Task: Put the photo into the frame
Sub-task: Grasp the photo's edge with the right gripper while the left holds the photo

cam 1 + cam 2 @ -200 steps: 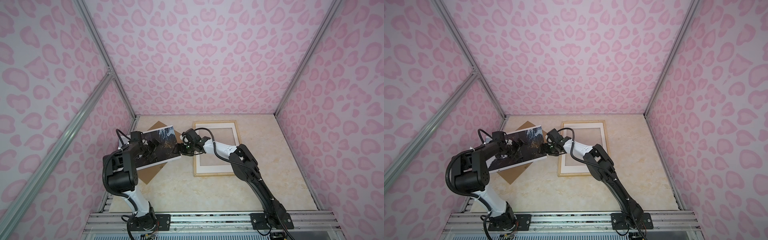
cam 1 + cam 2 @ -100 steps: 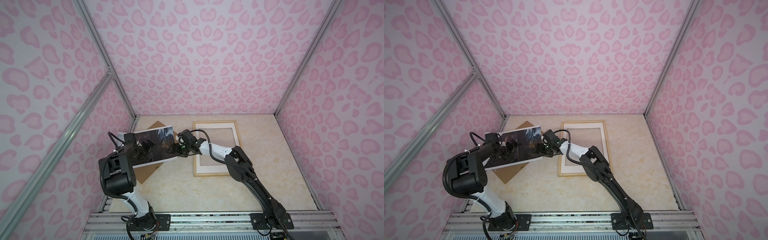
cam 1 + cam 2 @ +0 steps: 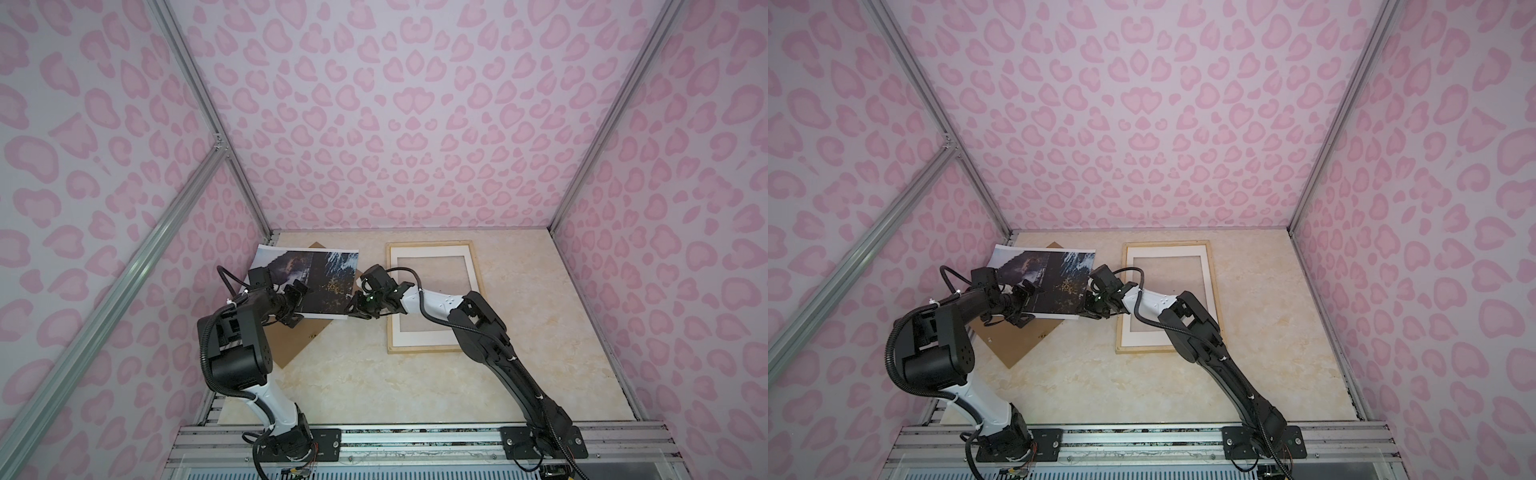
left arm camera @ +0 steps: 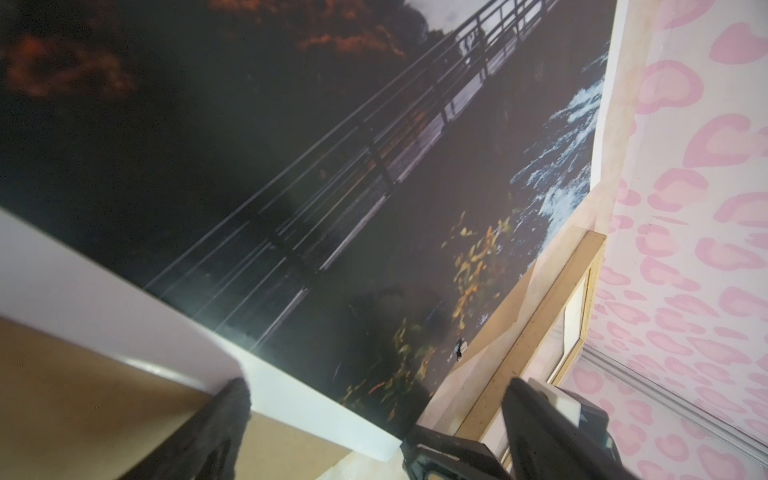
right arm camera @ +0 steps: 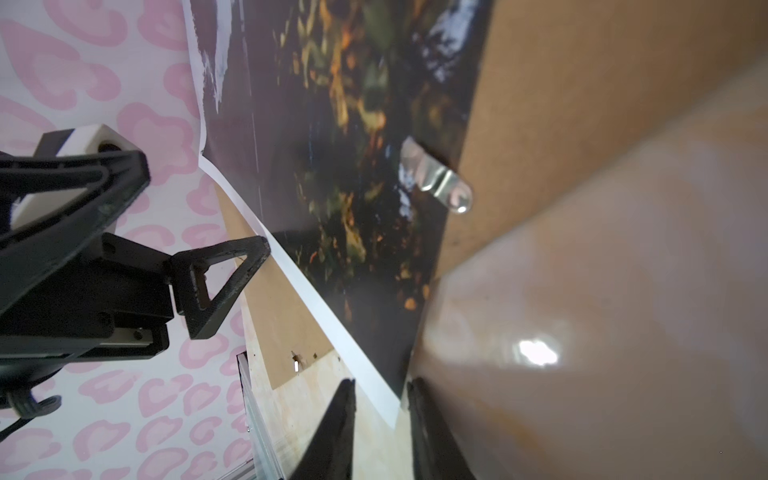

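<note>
The photo [image 3: 307, 282] [image 3: 1046, 278], a dark forest-and-water print with a white margin, lies on the brown backing board [image 3: 299, 345]. My right gripper [image 3: 352, 311] [image 5: 380, 386] sits at the photo's near right corner. Its jaws have closed in on that white corner, and the paper lies against one finger. My left gripper [image 3: 296, 305] [image 4: 374, 386] stands wide open along the photo's near edge [image 4: 291, 390], pinching nothing. The frame [image 3: 424, 350] [image 3: 1146, 349] of pale wood lies flat to the right.
A white mat [image 3: 432, 250] lies inside the frame. The backing board [image 3: 1021, 345] carries a metal tab [image 5: 440, 178]. Pink patterned walls close in the beige table [image 3: 374, 382] on three sides. My right forearm crosses the frame's middle and near right part.
My right gripper has slid left to the photo's near right corner and its jaws have closed in from wide open. The left gripper stayed open and shifted slightly left.
</note>
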You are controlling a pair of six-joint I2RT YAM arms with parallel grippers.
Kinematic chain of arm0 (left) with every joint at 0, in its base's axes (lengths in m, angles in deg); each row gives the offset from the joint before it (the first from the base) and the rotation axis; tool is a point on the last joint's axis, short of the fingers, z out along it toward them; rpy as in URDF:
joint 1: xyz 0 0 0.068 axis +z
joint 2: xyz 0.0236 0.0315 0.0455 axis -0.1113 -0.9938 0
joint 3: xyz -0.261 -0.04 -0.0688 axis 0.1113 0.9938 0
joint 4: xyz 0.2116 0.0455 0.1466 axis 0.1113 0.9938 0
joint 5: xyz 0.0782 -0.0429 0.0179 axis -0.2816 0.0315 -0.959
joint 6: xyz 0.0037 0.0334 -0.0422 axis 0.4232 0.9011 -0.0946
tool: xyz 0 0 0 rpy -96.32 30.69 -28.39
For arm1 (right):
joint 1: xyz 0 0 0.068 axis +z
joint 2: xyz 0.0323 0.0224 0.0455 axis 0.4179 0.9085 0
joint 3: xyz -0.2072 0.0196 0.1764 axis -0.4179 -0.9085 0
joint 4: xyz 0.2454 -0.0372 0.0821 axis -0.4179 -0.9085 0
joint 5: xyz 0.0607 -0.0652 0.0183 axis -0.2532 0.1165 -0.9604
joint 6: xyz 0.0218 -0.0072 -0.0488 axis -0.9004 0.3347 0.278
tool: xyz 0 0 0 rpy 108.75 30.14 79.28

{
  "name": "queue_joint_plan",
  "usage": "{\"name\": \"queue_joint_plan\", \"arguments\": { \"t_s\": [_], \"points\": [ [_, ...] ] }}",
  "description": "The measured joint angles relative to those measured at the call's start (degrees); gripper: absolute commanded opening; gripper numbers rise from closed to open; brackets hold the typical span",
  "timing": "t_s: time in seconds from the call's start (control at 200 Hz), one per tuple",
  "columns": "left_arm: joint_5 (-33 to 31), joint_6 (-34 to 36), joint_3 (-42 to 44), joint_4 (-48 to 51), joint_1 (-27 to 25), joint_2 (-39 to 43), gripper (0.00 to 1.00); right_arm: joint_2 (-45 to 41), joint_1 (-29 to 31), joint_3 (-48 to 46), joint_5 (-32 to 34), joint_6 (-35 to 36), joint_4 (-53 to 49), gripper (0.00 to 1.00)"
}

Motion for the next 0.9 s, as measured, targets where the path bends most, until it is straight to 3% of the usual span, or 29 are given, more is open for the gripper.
{"name": "queue_joint_plan", "arguments": {
  "t_s": [0.435,0.59,0.9],
  "points": [
    [-0.48,0.02,0.68,-1.03,-0.96,0.02,0.97,0.74,-0.35,-1.75,-0.17,-2.95,6.25,0.11],
    [-0.42,0.02,2.14,-1.77,-3.21,1.42,0.97,0.44,-0.35,-3.74,-0.28,-3.43,9.49,0.02],
    [-1.07,3.08,6.97,4.31,-3.96,16.85,0.97,-2.51,-1.33,-9.11,-0.42,-4.50,13.70,0.00]
  ]
}}
